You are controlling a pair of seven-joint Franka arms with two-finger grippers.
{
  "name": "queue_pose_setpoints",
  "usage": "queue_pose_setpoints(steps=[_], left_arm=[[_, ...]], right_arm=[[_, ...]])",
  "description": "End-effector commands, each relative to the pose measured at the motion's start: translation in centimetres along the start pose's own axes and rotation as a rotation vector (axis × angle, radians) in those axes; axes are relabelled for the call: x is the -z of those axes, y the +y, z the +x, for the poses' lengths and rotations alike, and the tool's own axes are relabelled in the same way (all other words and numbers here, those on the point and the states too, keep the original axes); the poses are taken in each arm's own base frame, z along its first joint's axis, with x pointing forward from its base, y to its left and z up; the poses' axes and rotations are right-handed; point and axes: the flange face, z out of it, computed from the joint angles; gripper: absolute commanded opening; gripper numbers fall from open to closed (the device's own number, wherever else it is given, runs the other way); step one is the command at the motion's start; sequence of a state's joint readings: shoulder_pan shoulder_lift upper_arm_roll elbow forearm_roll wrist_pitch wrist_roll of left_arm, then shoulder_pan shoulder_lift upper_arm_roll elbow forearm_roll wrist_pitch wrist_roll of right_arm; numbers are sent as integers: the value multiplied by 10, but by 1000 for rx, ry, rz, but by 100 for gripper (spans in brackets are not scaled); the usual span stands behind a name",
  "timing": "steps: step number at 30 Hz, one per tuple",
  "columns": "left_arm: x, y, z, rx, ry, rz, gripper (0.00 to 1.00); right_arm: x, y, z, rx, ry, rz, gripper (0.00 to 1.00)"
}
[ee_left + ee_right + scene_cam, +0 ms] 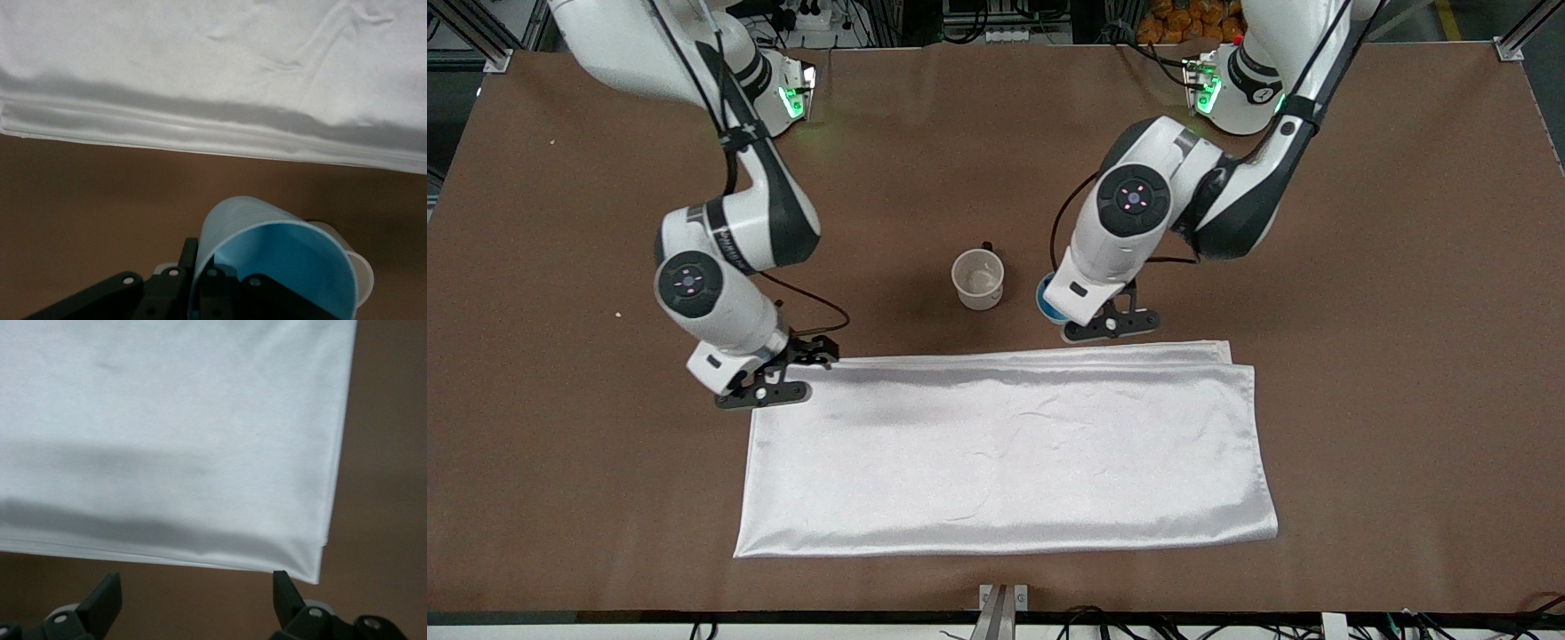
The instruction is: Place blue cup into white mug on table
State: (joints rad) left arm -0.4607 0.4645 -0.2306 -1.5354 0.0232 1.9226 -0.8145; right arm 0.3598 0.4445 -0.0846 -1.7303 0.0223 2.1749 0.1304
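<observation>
One white cloth (1005,453) (shiny, folded) on brown table (1387,293).

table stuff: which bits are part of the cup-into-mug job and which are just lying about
Part of the job:
- blue cup, held in the left gripper beside the mug
- white mug, upright on the table, nothing in it

Just lying about:
- folded white cloth, nearer the front camera than the mug
- right gripper, open, moving over the cloth's corner

Aluminium frame posts (494,40) at corners, cables (1103,622) along edge; oranges (1196,20) past tabletop
</observation>
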Motion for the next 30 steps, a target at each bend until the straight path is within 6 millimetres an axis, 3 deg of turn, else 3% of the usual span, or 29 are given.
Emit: queue_pose_setpoints(steps=[1,8,19,24,30], left_arm=[[-9,26,-23,30,22,19,0],[-28,59,-47,51,30,-1,0],[-60,98,-78,106,42,-42,0],[-77,109,-86,119,42,-51,0],[-94,117,-94,105,48,-41,0]], right_arm=[[28,56,8,60,-1,31,100],[41,88,12,14,2,67,100],[77,103,-2,-18,-22,48,100],[93,99,-9,-42,-40,44,100],[98,102,-10,-46,-37,43,100]])
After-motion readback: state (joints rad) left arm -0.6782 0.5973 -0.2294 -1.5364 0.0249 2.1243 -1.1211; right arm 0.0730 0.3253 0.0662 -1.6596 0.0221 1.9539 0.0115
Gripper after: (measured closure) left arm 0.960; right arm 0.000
